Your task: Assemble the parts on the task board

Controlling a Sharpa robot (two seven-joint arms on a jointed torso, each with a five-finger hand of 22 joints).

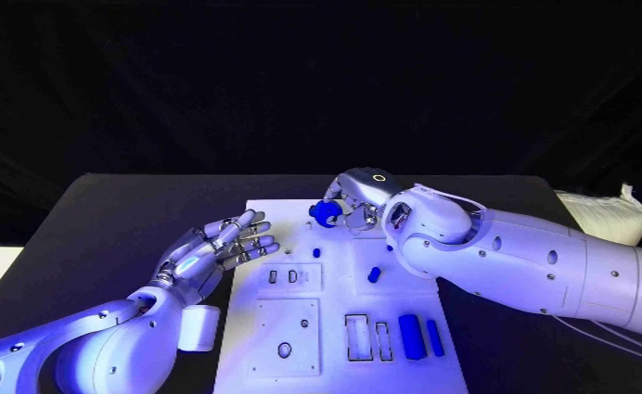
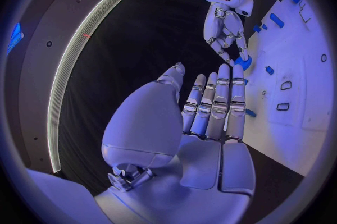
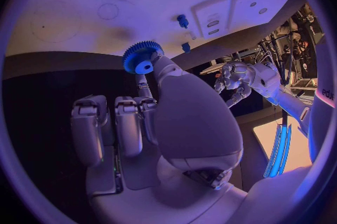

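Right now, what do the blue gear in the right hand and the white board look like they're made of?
Blue gear: likely moulded or printed plastic, with uniform matte colour and crisp teeth. Task board: probably matte white plastic, smooth with cut recesses; painted metal can't be excluded. The right hand holds the gear.

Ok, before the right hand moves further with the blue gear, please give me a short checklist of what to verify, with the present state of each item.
1. Small blue toothed gear held by right hand: ok, pinched at the fingertips.
2. Gear is above the white task board, near its far edge: ok.
3. Left hand holds nothing, fingers apart: ok.
4. Left hand stays off the gear's path, at the board's left edge: ok.
5. Target seat for the gear: cannot tell.
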